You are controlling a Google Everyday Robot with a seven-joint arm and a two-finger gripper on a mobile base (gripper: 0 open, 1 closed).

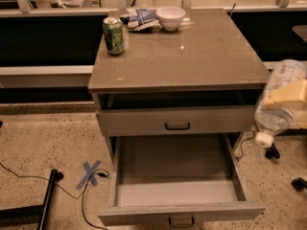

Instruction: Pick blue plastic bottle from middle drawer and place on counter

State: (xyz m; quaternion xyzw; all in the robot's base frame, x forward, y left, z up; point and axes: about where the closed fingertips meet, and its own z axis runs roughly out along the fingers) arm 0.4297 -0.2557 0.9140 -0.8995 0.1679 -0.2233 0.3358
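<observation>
Glossy grey-brown counter [201, 61], bearing a green can [113, 36] upright at back left, with a crumpled blue-and-white packet [140, 19] and a white bowl [170, 17] just beside each other along the back edge. Off its right side, gripper [289, 98] clamped round the blue plastic bottle [272, 117], cap down.

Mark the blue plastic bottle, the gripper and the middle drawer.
blue plastic bottle [269, 120], camera view, on its lower body.
gripper [286, 98], camera view, right of the counter [192, 51], where it clasps the bottle.
middle drawer [175, 164], camera view, on its bare floor.
</observation>
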